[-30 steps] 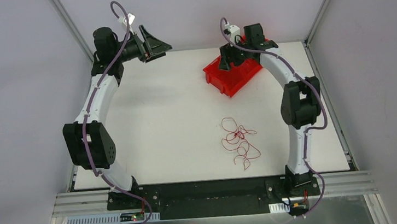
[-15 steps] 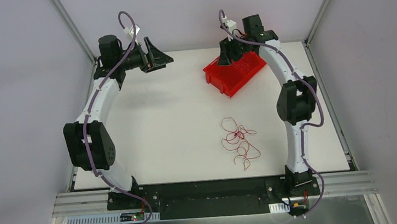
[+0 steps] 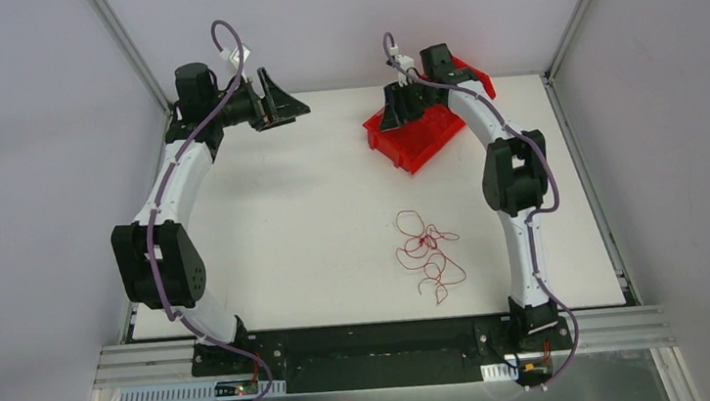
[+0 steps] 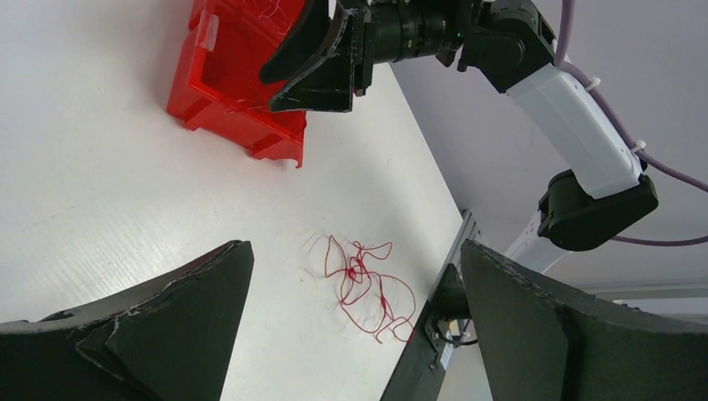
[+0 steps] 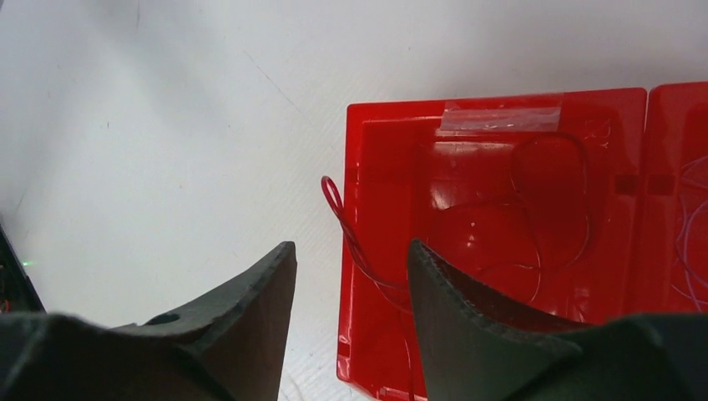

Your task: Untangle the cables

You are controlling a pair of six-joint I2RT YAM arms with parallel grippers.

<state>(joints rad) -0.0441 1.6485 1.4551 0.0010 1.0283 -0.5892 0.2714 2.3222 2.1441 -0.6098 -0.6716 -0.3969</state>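
A loose tangle of thin red cables (image 3: 427,252) lies on the white table, right of centre and toward the front; the left wrist view shows the same cables (image 4: 367,284) far below. My left gripper (image 3: 279,100) (image 4: 355,246) hangs high at the back left, open and empty. My right gripper (image 3: 403,107) (image 5: 351,245) hovers over the red bin (image 3: 420,133), its jaws apart astride the bin's left wall (image 5: 355,167). More thin red cables (image 5: 534,221) lie inside the bin, and one loop (image 5: 332,194) hangs out over that wall between the jaws, untouched.
The red bin (image 4: 225,83) sits at the back right of the table, with a second compartment (image 5: 680,184) holding pale thin wire. Metal frame posts (image 3: 125,41) rise at the back corners. A black rail (image 3: 374,341) runs along the front edge between the arm bases.
My right arm has moved slightly left and down, keeping its gripper over the bin's left side. The left gripper shifted slightly lower early on. The cable tangle on the table has not moved.
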